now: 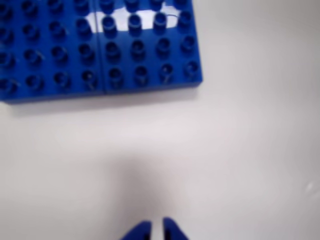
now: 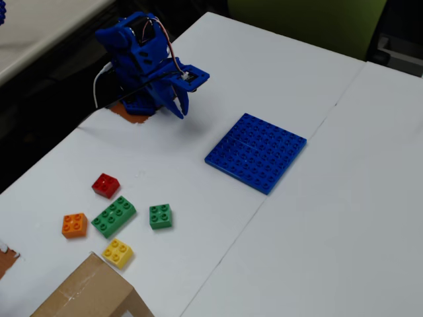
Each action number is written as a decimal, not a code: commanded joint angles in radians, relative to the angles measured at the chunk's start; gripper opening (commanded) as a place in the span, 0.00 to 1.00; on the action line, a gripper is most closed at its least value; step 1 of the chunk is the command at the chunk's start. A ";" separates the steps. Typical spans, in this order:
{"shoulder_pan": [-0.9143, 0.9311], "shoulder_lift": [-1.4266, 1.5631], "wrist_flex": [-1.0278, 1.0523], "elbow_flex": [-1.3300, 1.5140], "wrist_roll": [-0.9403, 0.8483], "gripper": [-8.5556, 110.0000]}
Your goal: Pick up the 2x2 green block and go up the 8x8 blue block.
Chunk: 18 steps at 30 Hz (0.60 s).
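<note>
**Task not yet begun: green brick untouched**

Gripper (image 2: 180, 109) hangs folded near the arm's base, its fingertips nearly together and holding nothing, as the wrist view (image 1: 156, 231) confirms. The 2x2 green block (image 2: 160, 216) sits on the white table (image 2: 317, 251) among the other bricks, just beside the longer green brick (image 2: 114, 216), well apart from the 8x8 blue block (image 2: 256, 152). Reaching, grasping and carrying all remain.

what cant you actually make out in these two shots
- Wrist view: the large flat blue studded baseplate is cut off by the top and left edges, and blurred.
- Wrist view: only the blue gripper fingertips show; the bottom edge cuts the rest.
- Wrist view: the small square green four-stud brick lies outside it.
- Fixed view: the brown cardboard box is cropped by the bottom edge.
</note>
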 commanded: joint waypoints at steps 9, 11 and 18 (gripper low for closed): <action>0.063 -0.020 -0.009 -0.084 0.054 0.10; 0.081 -0.060 -0.015 -0.124 0.084 0.10; 0.133 -0.405 -0.121 -0.353 0.244 0.20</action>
